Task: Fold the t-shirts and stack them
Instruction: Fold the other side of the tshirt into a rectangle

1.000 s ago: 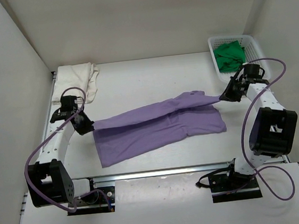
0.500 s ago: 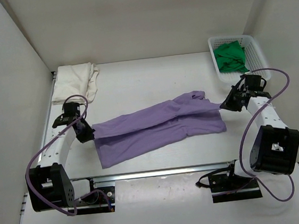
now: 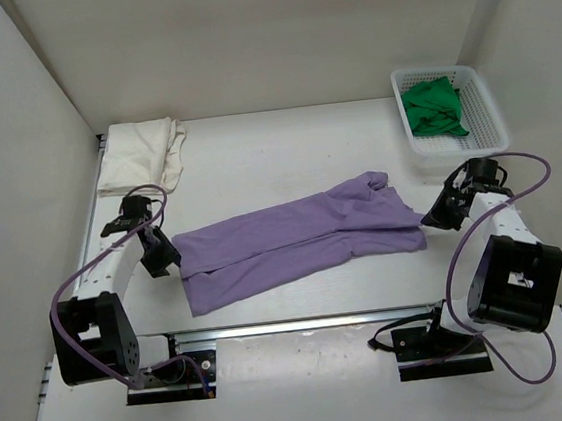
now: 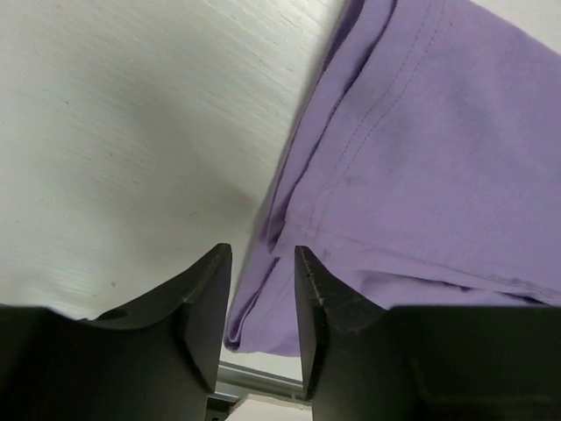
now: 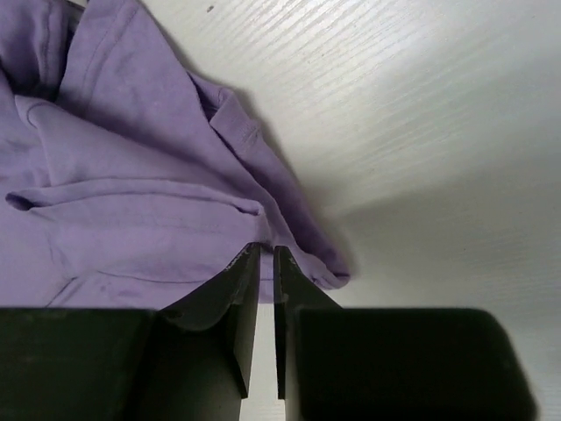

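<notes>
**Fingertips down at both ends of the lavender t-shirt (image 3: 304, 233)**

On the left gripper (image 4: 263, 254), the two black fingers (image 4: 197, 298) stand plainly parted, with nothing clamped between them. Through the gap, the wrist view shows the shirt's doubled left edge lying on the table (image 4: 131, 132) just past the tips. From above, this gripper sits low at the shirt's left end, right beside the cloth.

On the right gripper (image 5: 266, 250), the fingers (image 5: 223, 303) are only a thin slit apart, and white table shows through most of that slit. Their tips meet a rolled hem at the shirt's right end. Whether they pinch a bit of cloth there or merely rest against it cannot be told. From above, this gripper is down at table level, against the shirt's right edge.

Between the two grippers, the lavender t-shirt lies across the middle of the table, running left to right. It is folded lengthwise, so that an upper layer covers a lower one that shows along the near side, and its right end is bunched and wrinkled.

Well apart, a cream-white t-shirt (image 3: 139, 155) lies folded at the far left corner. A green t-shirt (image 3: 433, 106) sits crumpled inside a white lattice basket (image 3: 489, 108) at the far right corner.
</notes>
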You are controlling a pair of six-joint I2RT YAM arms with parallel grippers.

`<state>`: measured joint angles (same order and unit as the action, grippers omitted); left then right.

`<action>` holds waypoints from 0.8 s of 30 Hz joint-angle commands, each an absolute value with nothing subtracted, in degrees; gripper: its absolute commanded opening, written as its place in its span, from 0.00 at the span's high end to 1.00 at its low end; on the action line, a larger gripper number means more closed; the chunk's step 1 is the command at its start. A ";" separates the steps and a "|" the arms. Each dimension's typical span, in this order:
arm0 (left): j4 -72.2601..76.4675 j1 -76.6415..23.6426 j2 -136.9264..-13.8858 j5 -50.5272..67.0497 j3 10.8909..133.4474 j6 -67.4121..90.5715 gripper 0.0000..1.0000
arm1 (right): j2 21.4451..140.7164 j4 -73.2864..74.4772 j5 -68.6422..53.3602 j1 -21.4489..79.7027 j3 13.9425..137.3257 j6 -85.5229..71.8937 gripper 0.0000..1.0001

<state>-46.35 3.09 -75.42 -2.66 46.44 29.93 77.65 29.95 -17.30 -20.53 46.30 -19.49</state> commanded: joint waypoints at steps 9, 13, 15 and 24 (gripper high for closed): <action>-45.80 -8.87 -75.75 -4.41 63.19 32.87 0.58 | 74.53 34.81 -10.89 -9.08 58.26 -18.90 0.61; -40.97 -11.68 -79.70 1.13 59.51 35.33 0.72 | 80.04 30.50 -14.76 -0.72 60.98 -18.37 1.00; -38.77 -13.35 -81.46 2.64 56.61 36.03 0.78 | 82.96 28.92 -13.28 3.76 62.57 -17.76 1.00; -34.72 -15.21 -81.12 3.34 47.55 36.91 0.79 | 95.27 31.03 -10.64 11.15 69.52 -13.63 0.74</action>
